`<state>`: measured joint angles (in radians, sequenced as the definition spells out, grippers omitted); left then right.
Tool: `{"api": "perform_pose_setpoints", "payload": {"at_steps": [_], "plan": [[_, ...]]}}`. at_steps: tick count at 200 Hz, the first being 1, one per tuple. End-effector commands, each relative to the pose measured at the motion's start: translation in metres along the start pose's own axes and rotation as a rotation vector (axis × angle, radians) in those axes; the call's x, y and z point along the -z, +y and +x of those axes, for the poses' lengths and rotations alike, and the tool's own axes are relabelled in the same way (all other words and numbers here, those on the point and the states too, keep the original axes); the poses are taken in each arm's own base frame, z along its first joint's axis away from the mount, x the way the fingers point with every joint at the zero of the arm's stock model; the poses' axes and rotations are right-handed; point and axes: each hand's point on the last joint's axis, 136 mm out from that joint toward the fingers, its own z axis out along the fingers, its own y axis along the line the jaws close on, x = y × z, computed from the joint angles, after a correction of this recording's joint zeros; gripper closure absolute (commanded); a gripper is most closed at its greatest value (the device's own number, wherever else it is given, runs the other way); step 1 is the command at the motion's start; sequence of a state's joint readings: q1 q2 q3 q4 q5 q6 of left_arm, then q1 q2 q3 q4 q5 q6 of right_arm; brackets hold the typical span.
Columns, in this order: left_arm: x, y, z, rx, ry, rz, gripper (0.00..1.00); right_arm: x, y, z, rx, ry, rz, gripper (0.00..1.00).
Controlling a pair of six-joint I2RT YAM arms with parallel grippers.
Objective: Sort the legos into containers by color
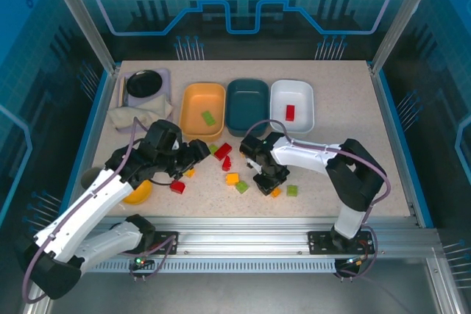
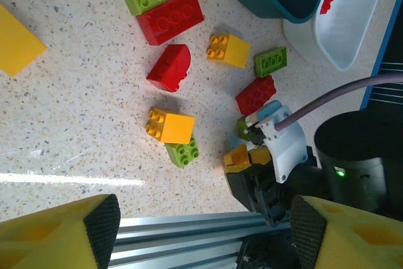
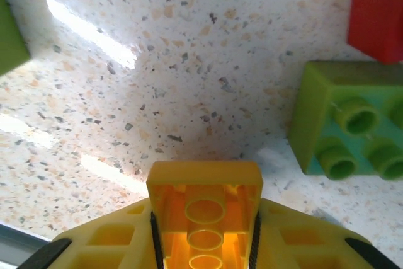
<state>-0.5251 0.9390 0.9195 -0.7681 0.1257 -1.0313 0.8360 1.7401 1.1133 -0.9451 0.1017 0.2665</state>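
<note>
Several loose legos, red, green and orange-yellow, lie mid-table, among them a red oblong brick [image 2: 170, 17] and a yellow one [image 2: 170, 125]. My right gripper [image 3: 204, 234] is shut on an orange-yellow brick [image 3: 204, 200], low over the table beside a green brick [image 3: 346, 127]; from above that gripper [image 1: 271, 184] is at the right of the pile. My left gripper [image 1: 197, 154] hovers open at the pile's left, its fingers [image 2: 56, 237] wide apart with nothing between. Behind stand the yellow-orange tray [image 1: 193, 104] holding a green brick, the teal tray [image 1: 247, 101], and the white tray [image 1: 302, 101] holding a red brick [image 1: 290, 112].
A round black dish [image 1: 145, 82] and a crumpled cloth [image 1: 140, 117] sit at the back left. A glossy yellow bowl [image 1: 138, 193] lies under my left arm. The aluminium rail [image 1: 243, 240] runs along the near edge.
</note>
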Motion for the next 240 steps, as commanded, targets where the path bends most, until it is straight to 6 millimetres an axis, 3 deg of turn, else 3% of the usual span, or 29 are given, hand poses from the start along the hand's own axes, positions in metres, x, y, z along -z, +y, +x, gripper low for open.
{"api": "perform_pose_setpoints", "payload": {"at_steps": [1, 33, 60, 87, 124, 157, 183, 214, 240], "plan": [[0.004, -0.012, 0.002, 0.007, 0.005, 0.056, 0.24, 0.046, -0.002, -0.018, -0.056, -0.131, -0.006, 0.68], [0.006, -0.036, -0.017, -0.013, -0.036, 0.073, 0.23, 0.1, -0.023, -0.071, -0.164, -0.299, -0.035, 0.68], [-0.002, -0.06, -0.043, -0.004, -0.04, 0.109, 0.23, 0.118, -0.054, -0.132, -0.319, -0.392, -0.097, 0.68], [-0.007, -0.078, -0.075, -0.003, -0.056, 0.129, 0.23, 0.114, -0.086, -0.189, -0.421, -0.425, -0.101, 0.68], [-0.014, -0.073, -0.108, 0.023, -0.072, 0.085, 0.23, 0.075, -0.114, -0.241, -0.485, -0.36, -0.048, 0.68], [-0.02, -0.059, -0.118, 0.049, -0.071, 0.026, 0.24, 0.044, -0.125, -0.265, -0.531, -0.329, -0.065, 0.65], [-0.019, -0.044, -0.113, 0.067, -0.065, -0.031, 0.24, 0.04, -0.126, -0.271, -0.545, -0.322, -0.1, 0.56], [-0.013, -0.031, -0.103, 0.087, -0.055, -0.066, 0.24, 0.071, -0.122, -0.273, -0.519, -0.379, -0.125, 0.37], [-0.005, -0.022, -0.094, 0.103, -0.05, -0.093, 0.24, 0.119, -0.121, -0.269, -0.5, -0.472, -0.132, 0.36]]}}
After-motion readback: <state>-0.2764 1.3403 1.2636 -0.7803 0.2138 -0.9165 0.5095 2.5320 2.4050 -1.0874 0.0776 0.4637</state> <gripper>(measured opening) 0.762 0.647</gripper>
